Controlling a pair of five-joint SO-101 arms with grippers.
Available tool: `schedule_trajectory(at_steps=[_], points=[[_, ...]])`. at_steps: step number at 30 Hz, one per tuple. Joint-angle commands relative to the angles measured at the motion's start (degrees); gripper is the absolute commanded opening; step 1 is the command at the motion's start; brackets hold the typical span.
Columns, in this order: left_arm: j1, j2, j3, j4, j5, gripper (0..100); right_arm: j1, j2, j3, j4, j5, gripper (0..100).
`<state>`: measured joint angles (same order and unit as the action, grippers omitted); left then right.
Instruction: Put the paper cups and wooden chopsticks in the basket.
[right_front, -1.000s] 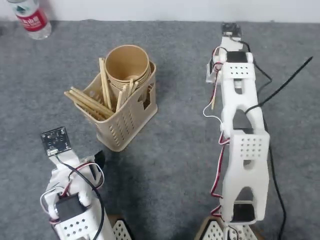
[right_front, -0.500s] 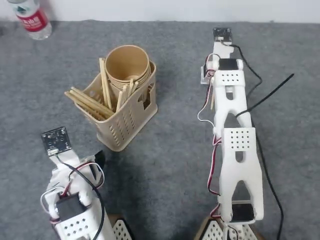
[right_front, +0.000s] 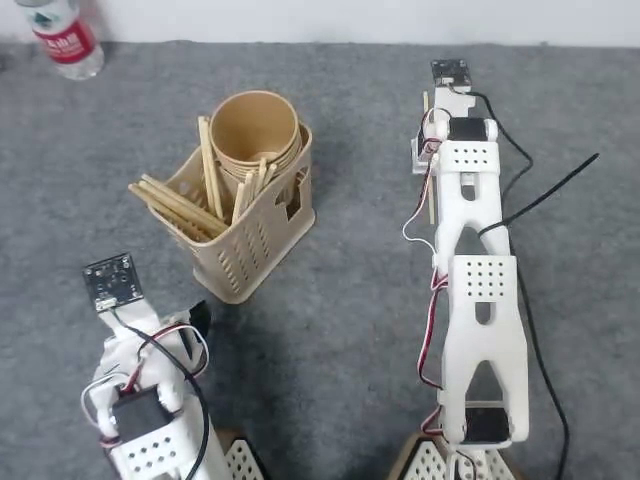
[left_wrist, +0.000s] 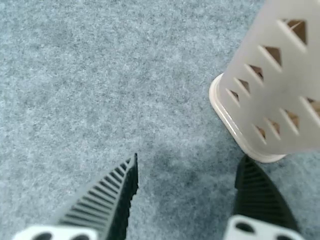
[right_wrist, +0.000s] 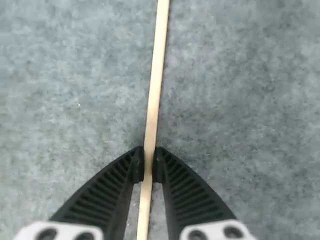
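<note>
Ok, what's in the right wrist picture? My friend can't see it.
The right end effector is pinched shut on one wooden chopstick. The stick runs straight out ahead of it, over grey carpet.

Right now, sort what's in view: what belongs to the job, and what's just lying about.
Job:
- basket
- paper cups, stacked in it
- wooden chopsticks leaning in it
- loose chopstick, pinched in the right claw

Lying about:
- plastic bottle, far from the basket
- black cable, trailing loose
</note>
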<state>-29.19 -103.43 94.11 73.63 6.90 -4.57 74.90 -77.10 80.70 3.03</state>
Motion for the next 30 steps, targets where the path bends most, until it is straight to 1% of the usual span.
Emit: schedule_trajectory(at_steps=[1, 6, 13, 17, 22, 24, 26, 30], points=[[0.2, -0.9, -0.3, -0.1, 0.4, 30, 0.4, -3.0, -4.8, 7.4, 1.3, 0.6], [0.2, -0.9, -0.3, -0.1, 0.4, 30, 0.3, -10.4, -20.1, 16.2, 1.1, 0.6], [0.2, -0.9, -0.3, -0.1, 0.4, 30, -5.4, -35.0, -19.1, 21.5, 1.1, 0.6], [0.2, -0.9, -0.3, -0.1, 0.4, 30, -12.4, -48.0, -19.2, 21.8, 1.1, 0.6], [0.2, -0.9, -0.3, -0.1, 0.4, 30, -24.4, -58.8, -19.0, 22.0, 1.2, 0.6], [0.1, -0.9, -0.3, -0.1, 0.4, 30, -27.7, -61.9, -16.4, 22.4, 1.3, 0.6], [0.1, -0.9, -0.3, -0.1, 0.4, 30, -29.8, -66.0, -9.8, 22.5, 1.2, 0.6], [0.1, -0.9, -0.3, -0.1, 0.4, 30, -30.6, -77.9, 14.3, 22.3, 0.1, 0.6]])
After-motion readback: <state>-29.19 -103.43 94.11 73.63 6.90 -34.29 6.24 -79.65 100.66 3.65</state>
